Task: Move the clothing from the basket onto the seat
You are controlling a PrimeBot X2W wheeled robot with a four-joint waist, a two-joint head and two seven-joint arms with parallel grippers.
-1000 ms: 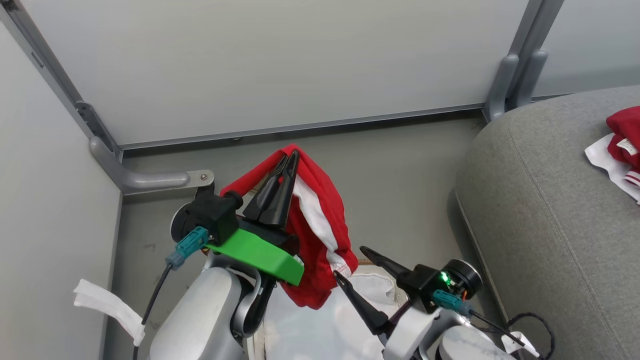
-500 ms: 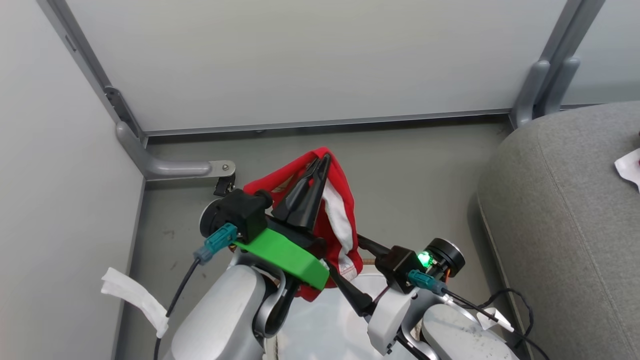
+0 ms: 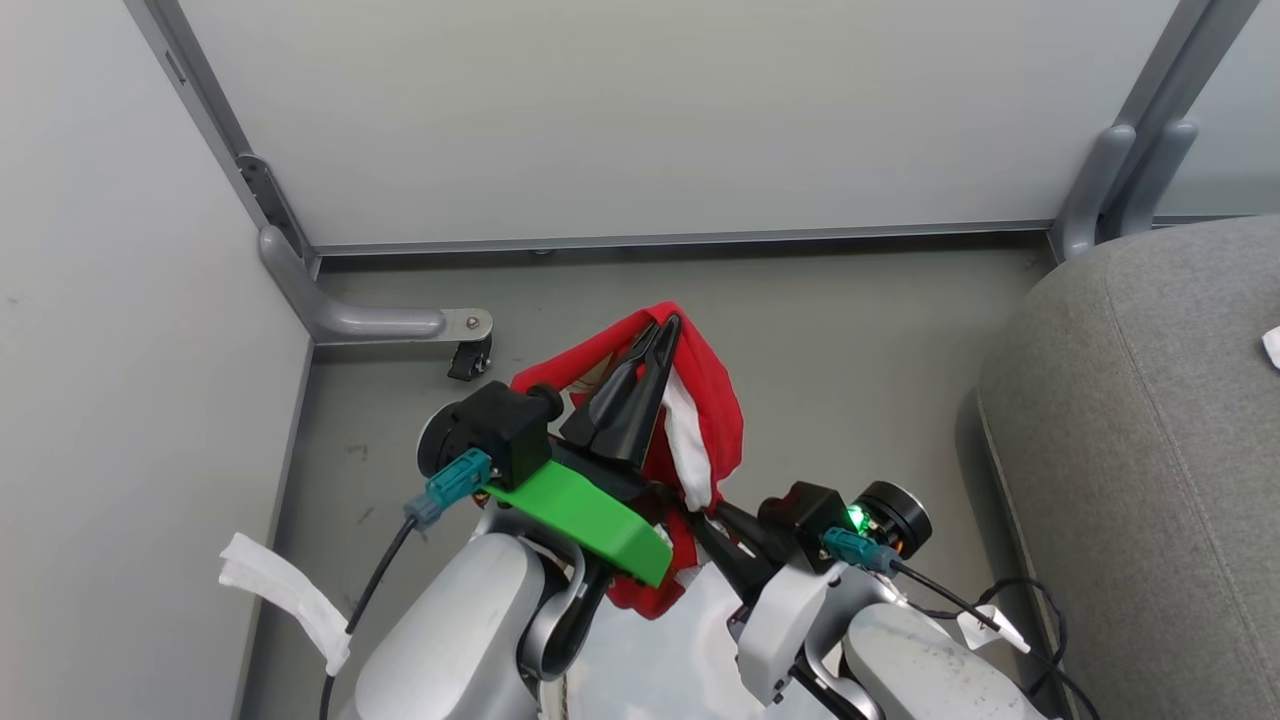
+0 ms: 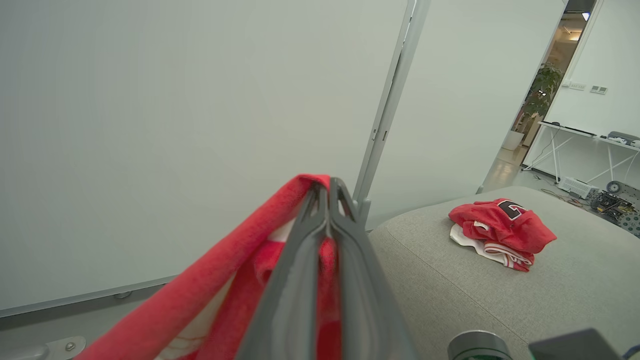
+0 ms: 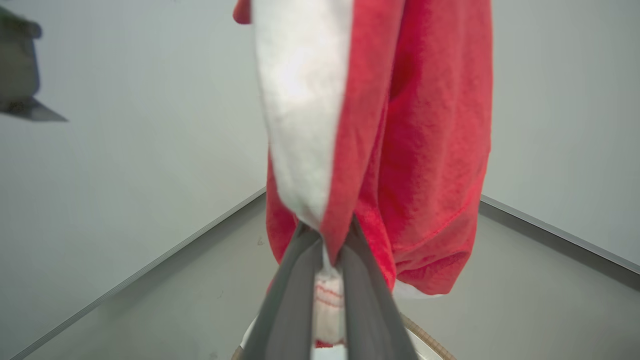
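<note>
We saw the left pincer [image 3: 667, 323] raised and clenched on the top fold of a red garment [image 3: 718, 405]. Its two dark fingers were pressed together, and the cloth was draped over their tips. The garment hung down from this pincer, red with a white panel. Its lower part reached the right pincer [image 3: 697, 513], which stood lower and to the right of the left one. The right pincer was also clenched: in its wrist view its fingers [image 5: 292, 300] pinched the white hem with thin red stitching. Just under the right pincer we saw the brown rim of the basket [image 5: 427, 341]. The seat [image 3: 1150, 450] lay to the right of both pincers, well apart from them. A second red garment [image 4: 500, 231] rested on it, beyond the tips of the left pincer and to their right.
</note>
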